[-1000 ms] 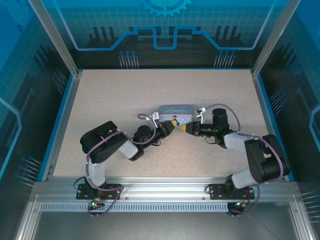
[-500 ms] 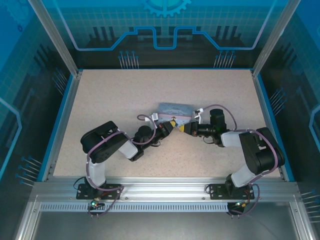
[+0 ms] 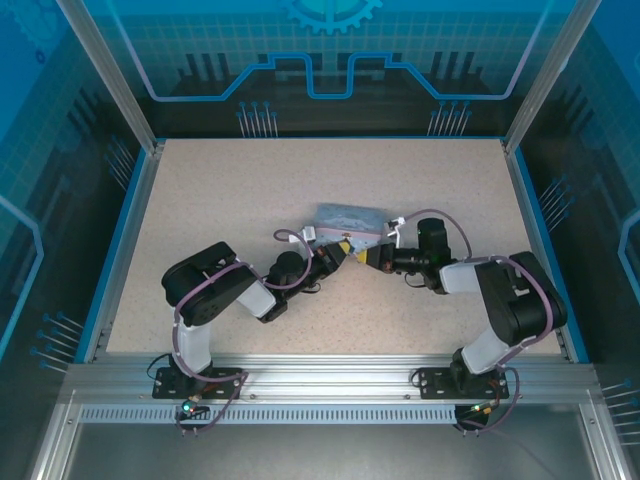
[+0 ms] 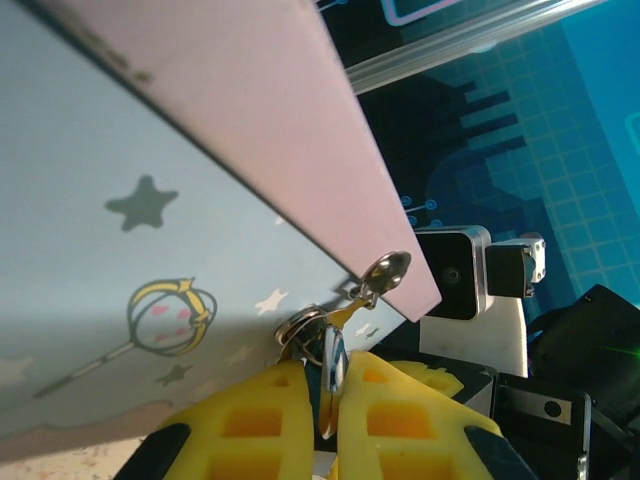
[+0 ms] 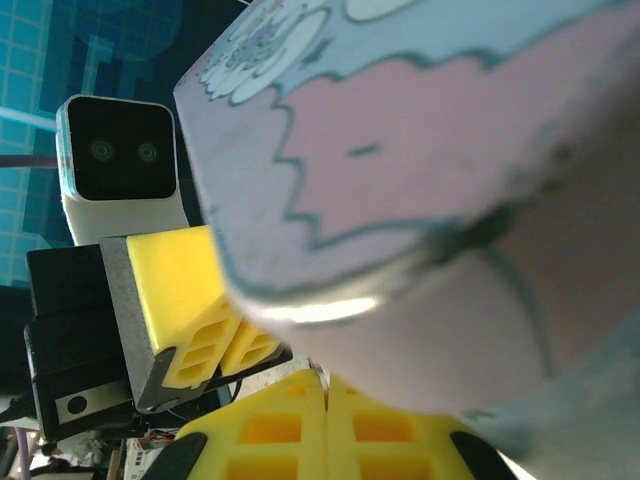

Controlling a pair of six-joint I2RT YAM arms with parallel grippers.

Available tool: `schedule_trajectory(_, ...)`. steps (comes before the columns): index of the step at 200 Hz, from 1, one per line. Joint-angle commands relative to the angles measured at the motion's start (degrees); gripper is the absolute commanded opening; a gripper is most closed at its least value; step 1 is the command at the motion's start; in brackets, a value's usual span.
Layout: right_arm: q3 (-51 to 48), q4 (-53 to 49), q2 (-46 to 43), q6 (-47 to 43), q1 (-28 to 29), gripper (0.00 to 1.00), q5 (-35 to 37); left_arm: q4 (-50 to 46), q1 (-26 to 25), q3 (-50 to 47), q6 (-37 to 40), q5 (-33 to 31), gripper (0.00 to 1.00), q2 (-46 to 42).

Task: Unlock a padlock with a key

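The padlock shows edge-on as a thin blue sliver, and my left gripper is shut on it. Its metal shackle loops through the hasp of the pale blue tin box. My right gripper is shut on the key, of which a small metal tip pokes out just under the tin. From above, the left gripper and the right gripper nearly meet at the tin's near edge.
In the right wrist view, the left gripper's yellow fingers and wrist camera sit close on the left. The speckled table is ringed by a blue rim and metal posts.
The right arm has drawn a little to the left towards the tin, and the tin has turned slightly. The left arm holds still.
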Motion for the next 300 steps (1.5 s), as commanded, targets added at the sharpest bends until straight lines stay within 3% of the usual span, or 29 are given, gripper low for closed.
schedule_trajectory(1,2.2,13.2,3.0,2.0,2.1,0.02,2.3,2.7,-5.0,0.9,-0.8,13.4,0.0,-1.1)
schedule_trajectory(84,2.3,22.4,4.8,5.7,2.2,0.02,0.7,2.8,-5.6,2.5,-3.8,14.7,0.0,-3.7)
schedule_trajectory(124,2.9,26.1,4.1,9.6,1.9,0.02,-0.4,2.8,-5.6,4.6,-9.3,14.4,0.0,-5.3)
schedule_trajectory(300,5.5,5.1,-4.0,0.8,-6.2,0.01,-6.3,2.7,-5.3,3.2,-8.1,20.5,0.0,-3.9)
